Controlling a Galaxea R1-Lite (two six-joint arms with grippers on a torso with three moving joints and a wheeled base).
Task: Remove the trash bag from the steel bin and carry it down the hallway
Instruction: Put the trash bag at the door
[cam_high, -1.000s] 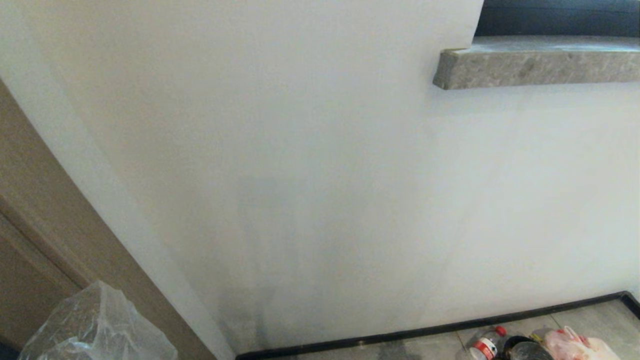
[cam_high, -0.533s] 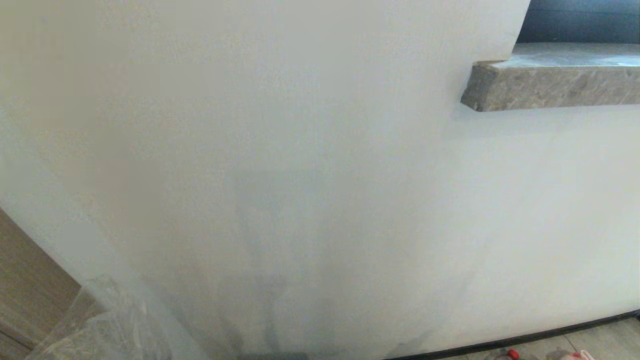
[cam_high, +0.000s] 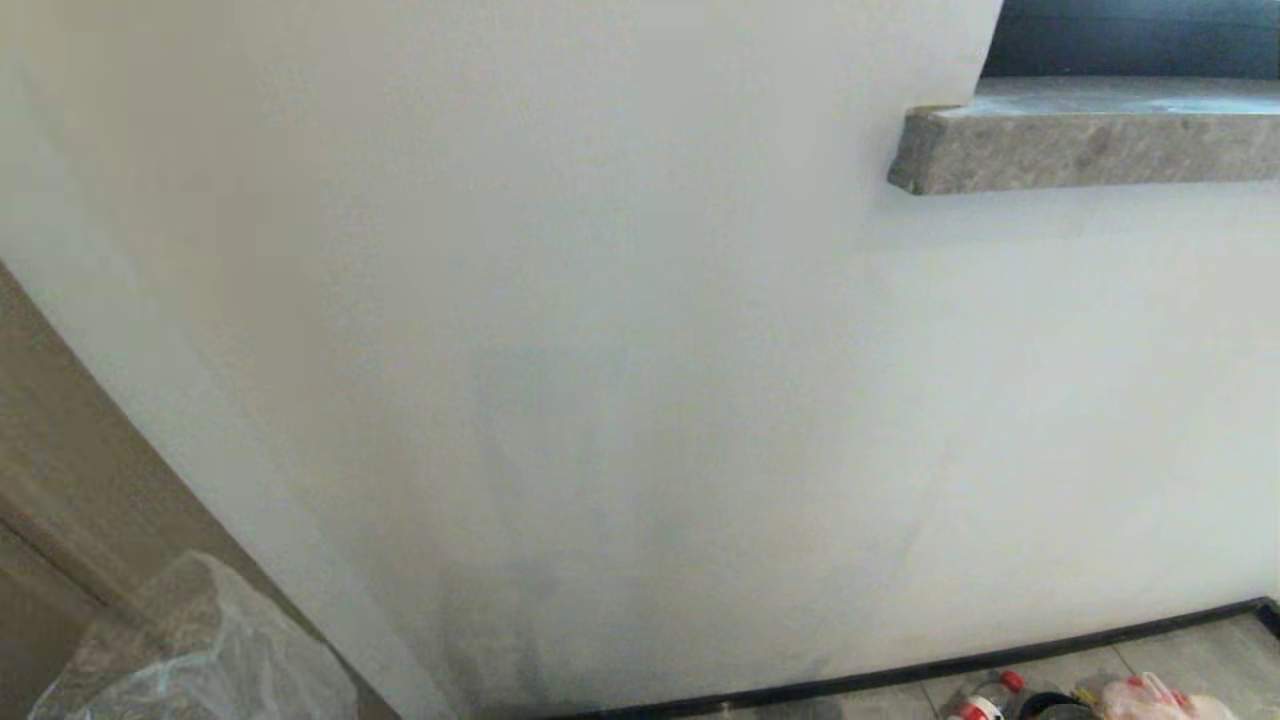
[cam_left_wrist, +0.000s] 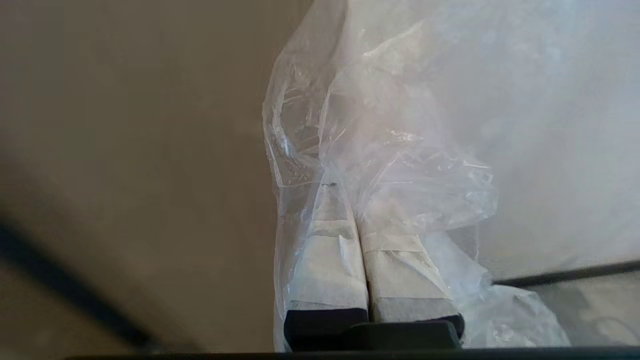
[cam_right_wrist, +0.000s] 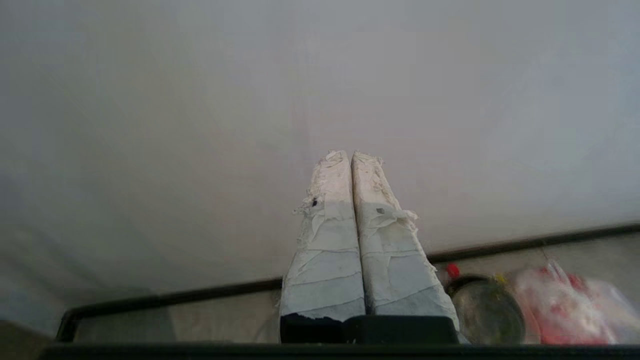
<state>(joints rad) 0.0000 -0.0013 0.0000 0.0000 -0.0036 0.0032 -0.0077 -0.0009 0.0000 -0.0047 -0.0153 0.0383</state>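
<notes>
The clear crinkled trash bag (cam_left_wrist: 400, 150) is pinched between the taped fingers of my left gripper (cam_left_wrist: 352, 195), which is shut on it, and drapes over them. Its top also shows at the lower left of the head view, as the trash bag (cam_high: 190, 650). A small container (cam_right_wrist: 487, 310), round and dark with a black rim, stands on the grey floor tiles by the wall; only its rim (cam_high: 1050, 705) shows in the head view. My right gripper (cam_right_wrist: 351, 155) is shut with nothing in it, pointing at the pale wall.
A pale wall fills the view close ahead, with dark skirting (cam_high: 900, 675) along its foot. A stone window sill (cam_high: 1080, 150) juts out at upper right. A red-capped bottle (cam_high: 985, 695) and a pink-red bag (cam_high: 1150, 700) lie beside the small container. A brown door frame (cam_high: 60, 450) is at left.
The whole head view has shifted: the sill slid right and down, then part of the way back, so the camera moved. The bag stays at lower left.
</notes>
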